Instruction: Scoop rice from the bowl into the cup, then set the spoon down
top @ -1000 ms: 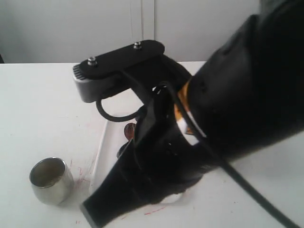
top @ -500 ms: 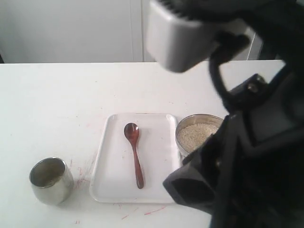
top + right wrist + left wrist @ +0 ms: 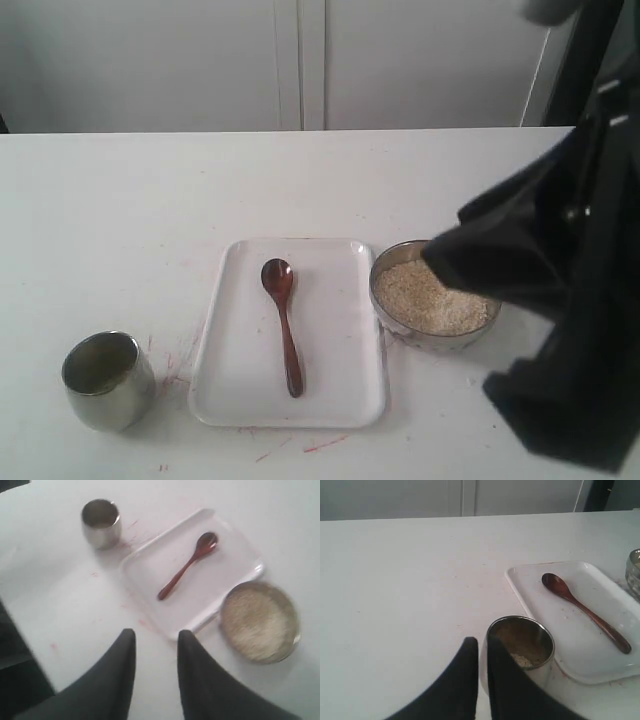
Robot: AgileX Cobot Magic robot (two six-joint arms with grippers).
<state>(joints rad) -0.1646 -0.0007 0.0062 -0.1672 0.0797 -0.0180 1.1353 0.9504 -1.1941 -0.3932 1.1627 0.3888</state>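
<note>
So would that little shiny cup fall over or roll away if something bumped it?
Probably slippery to grab: the cup is shiny, rounded steel with no handle. It looks fairly steady, standing upright on the flat table with a little rice inside. Tipped over, its round body would likely roll.

The left gripper (image 3: pixel 481 641) hangs close by the cup (image 3: pixel 520 647), its dark fingers (image 3: pixel 465 680) nearly together with only a thin slit between them, holding nothing. Whether it touches the cup I can't tell. A little rice (image 3: pixel 522 659) lies inside. Just right of the cup sits a white tray (image 3: pixel 550 625), and the spoon (image 3: pixel 585 612) lies flat on it. Right of the tray, an edge of the bowl (image 3: pixel 635 572) shows.
</note>
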